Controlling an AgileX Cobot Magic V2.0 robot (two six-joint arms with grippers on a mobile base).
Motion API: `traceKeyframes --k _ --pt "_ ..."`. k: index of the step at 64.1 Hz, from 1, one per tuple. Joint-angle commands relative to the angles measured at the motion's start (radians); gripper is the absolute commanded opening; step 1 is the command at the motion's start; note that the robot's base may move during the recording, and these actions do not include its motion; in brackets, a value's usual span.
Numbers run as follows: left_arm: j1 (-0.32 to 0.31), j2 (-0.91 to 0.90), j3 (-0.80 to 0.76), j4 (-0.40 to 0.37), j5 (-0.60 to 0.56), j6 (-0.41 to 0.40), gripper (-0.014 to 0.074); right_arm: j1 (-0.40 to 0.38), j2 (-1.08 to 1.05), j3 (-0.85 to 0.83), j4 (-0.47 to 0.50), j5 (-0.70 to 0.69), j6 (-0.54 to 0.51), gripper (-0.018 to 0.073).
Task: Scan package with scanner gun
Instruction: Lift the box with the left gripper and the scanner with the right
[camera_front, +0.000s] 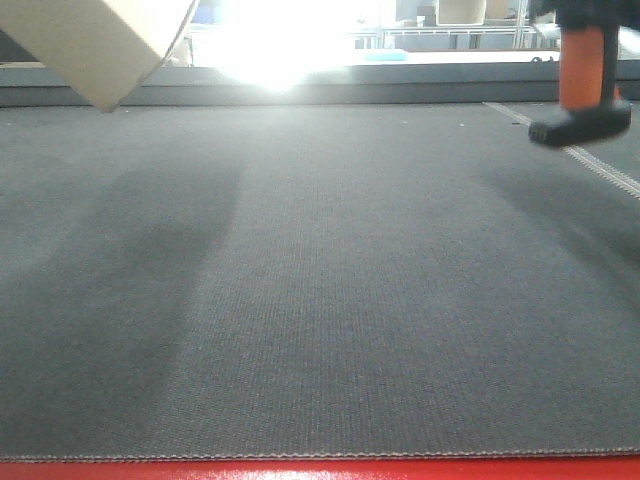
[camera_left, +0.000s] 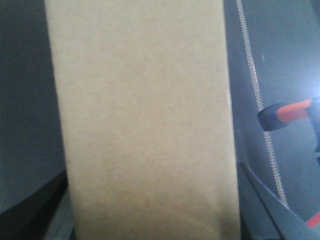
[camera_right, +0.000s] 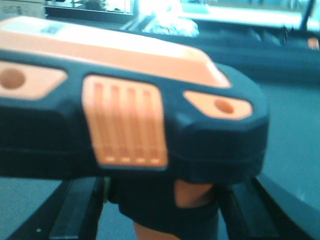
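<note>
The package, a plain tan cardboard box, fills the left wrist view, and my left gripper is shut on its sides; a dark finger shows at the lower left. Its corner hangs at the top left of the front view, above the mat. The scanner gun has a black head with orange panels and is held by its stem in my right gripper. Its orange stem and black foot hang at the top right of the front view. No barcode sticker shows on the box faces in view.
A grey woven mat covers the table, with a pale stitched seam at the right and a red front edge. A raised grey ledge runs along the back under strong window glare.
</note>
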Motion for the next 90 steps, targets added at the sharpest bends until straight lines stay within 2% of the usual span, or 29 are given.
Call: traceKeyframes --k 1,11,21,37,53,61,72,90 --pt "-0.004 -0.009 -0.006 0.010 0.020 0.004 -0.0111 -0.001 -0.030 -0.052 -0.003 0.013 -0.110 -0.0154" --pt "-0.004 -0.009 -0.006 0.080 0.024 0.004 -0.0111 -0.001 -0.031 -0.119 -0.007 0.090 -0.206 -0.0154" --pt "-0.004 -0.009 -0.006 0.094 0.024 0.004 -0.0111 -0.001 -0.031 -0.147 -0.007 0.092 -0.299 -0.0154" --pt "-0.009 -0.009 0.012 0.117 0.024 0.000 -0.0111 -0.001 -0.031 -0.154 -0.010 0.064 -0.300 -0.0154" --pt "-0.093 0.003 0.028 0.124 0.024 -0.011 -0.0111 0.001 -0.028 -0.154 -0.061 0.061 -0.300 -0.0154" --pt "-0.128 0.003 0.028 0.124 0.024 -0.058 -0.0111 0.001 -0.019 -0.154 -0.063 0.059 -0.300 -0.0154" --pt "-0.165 0.004 0.028 0.126 0.024 -0.067 -0.0111 0.001 -0.003 -0.154 -0.070 0.048 -0.300 -0.0154" --pt "-0.176 0.004 0.028 0.109 0.007 -0.133 -0.0111 0.028 0.030 -0.154 -0.070 -0.003 -0.300 -0.0154"
